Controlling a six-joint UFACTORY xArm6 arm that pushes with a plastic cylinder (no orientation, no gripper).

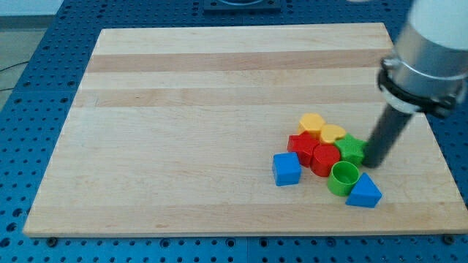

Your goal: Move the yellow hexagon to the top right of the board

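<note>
The yellow hexagon (312,123) lies at the top of a tight cluster of blocks at the board's lower right. A second yellow block (333,133), rounded, touches it on the right. My tip (373,164) is at the right edge of the cluster, touching or almost touching the green star block (352,149). The tip is to the right of and below the yellow hexagon, with the rounded yellow block and the green star between them. The dark rod (387,135) rises to the view's upper right.
Two red blocks (301,146) (326,159) sit in the cluster's middle. A blue cube (287,169) is at its left, a green ring-shaped cylinder (342,177) and a blue triangle (364,192) at its bottom. The wooden board (183,109) lies on a blue perforated table (29,109).
</note>
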